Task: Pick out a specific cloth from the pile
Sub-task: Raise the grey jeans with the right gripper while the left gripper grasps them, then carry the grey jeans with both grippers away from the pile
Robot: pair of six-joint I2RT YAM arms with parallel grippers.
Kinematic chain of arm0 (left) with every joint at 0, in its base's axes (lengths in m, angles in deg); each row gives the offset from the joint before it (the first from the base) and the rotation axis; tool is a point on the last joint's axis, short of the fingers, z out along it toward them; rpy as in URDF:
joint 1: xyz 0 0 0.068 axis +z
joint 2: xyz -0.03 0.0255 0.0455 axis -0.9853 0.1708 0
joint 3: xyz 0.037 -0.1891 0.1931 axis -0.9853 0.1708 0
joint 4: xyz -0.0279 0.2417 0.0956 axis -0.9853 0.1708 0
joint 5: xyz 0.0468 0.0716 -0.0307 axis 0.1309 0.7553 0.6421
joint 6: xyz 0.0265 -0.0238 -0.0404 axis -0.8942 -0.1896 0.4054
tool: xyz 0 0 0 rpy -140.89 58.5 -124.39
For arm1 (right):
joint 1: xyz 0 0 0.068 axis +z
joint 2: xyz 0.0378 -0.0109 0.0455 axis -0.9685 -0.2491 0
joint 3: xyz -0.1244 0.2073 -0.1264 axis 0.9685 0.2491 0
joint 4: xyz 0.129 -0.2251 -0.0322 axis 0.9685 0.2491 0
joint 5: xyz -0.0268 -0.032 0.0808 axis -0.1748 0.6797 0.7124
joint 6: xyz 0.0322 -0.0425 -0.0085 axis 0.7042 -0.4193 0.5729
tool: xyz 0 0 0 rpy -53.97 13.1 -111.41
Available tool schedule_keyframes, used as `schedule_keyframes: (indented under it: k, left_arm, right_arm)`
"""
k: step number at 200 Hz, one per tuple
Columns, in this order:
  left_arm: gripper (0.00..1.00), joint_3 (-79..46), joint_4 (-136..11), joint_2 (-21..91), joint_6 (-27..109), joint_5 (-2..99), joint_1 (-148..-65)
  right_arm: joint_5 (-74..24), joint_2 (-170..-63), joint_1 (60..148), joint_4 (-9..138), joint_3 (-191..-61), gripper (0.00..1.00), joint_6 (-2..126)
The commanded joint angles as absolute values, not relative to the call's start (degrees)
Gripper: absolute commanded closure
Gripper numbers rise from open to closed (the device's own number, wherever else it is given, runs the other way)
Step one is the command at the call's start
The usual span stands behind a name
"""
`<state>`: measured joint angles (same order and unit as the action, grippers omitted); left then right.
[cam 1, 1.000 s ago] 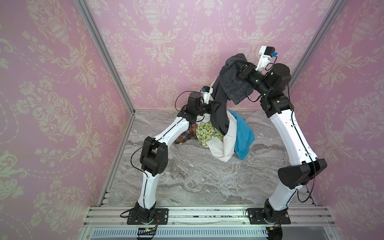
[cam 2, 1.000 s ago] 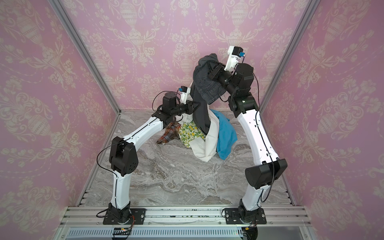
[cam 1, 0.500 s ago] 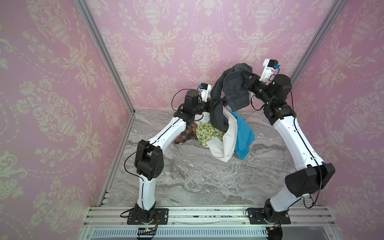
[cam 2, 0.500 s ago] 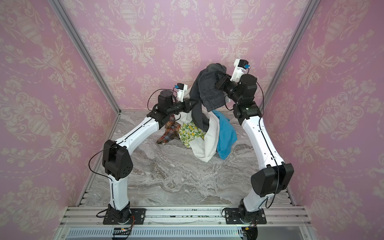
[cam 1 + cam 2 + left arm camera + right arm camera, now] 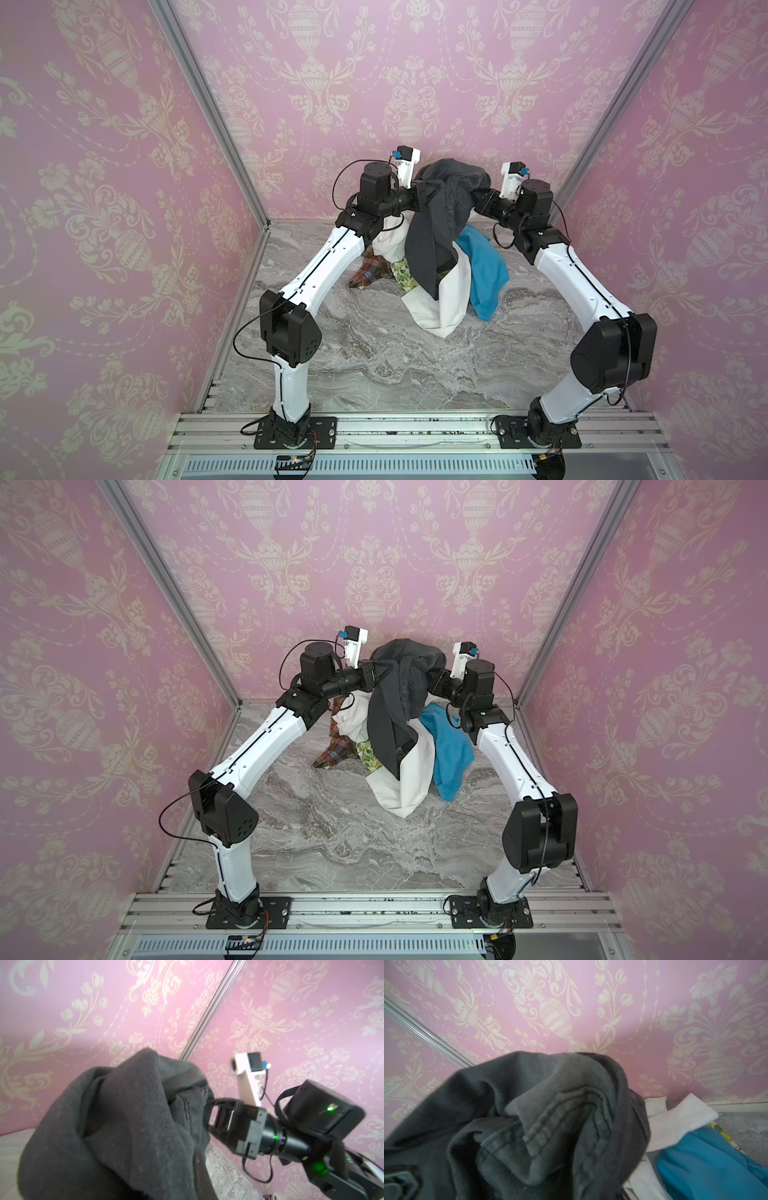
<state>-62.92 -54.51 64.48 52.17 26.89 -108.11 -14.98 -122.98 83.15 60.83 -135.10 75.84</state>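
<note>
The left gripper (image 5: 426,194) and the right gripper (image 5: 477,198) both clench the cloth (image 5: 442,208). They hold it up over the pile (image 5: 457,291), at 12 o'clock on the table (image 5: 374,365), near the back wall (image 5: 415,83). The left one bites in from 9 o'clock and the right from 3 o'clock, and the bunched top arches between them. A long dark tail hangs toward 6 o'clock in front of the sheet (image 5: 432,316); I cannot tell whether it touches.

In the pile, the blue cloth (image 5: 484,270) lies at 3 o'clock and the plaid (image 5: 370,272) at 9 o'clock. The lemon print (image 5: 405,276) sits just beside the plaid.

The left wrist view shows the right gripper (image 5: 207,1111) with its tips buried in a fold of the cloth (image 5: 124,1126). The right wrist view shows the cloth's stitched seams (image 5: 550,1118), with the sheet (image 5: 679,1124) and blue cloth (image 5: 708,1159) behind.
</note>
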Motion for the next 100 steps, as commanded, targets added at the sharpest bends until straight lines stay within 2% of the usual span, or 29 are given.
schedule_keyframes:
  k: [1, 44, 72, 100]
  left_arm:
    - [1.00, -69.28, -58.42, 66.56, 51.53, 26.59, -108.39]
    - [1.00, -80.22, -53.56, 71.84, 51.76, 27.27, -108.44]
    - [1.00, -87.82, -48.05, 74.12, 49.78, 27.81, -108.46]
    - [1.00, -97.80, -38.62, 75.81, 45.25, 29.95, -108.31]
  right_arm:
    - [-8.72, -122.24, 83.13, 53.25, -129.80, 0.92, 75.94]
    - [1.11, -120.70, 82.69, 37.28, -119.96, 0.81, 82.71]
    - [3.30, -118.91, 82.93, 28.73, -114.13, 0.74, 86.18]
    - [3.06, -116.06, 85.17, 27.02, -112.95, 0.77, 86.73]
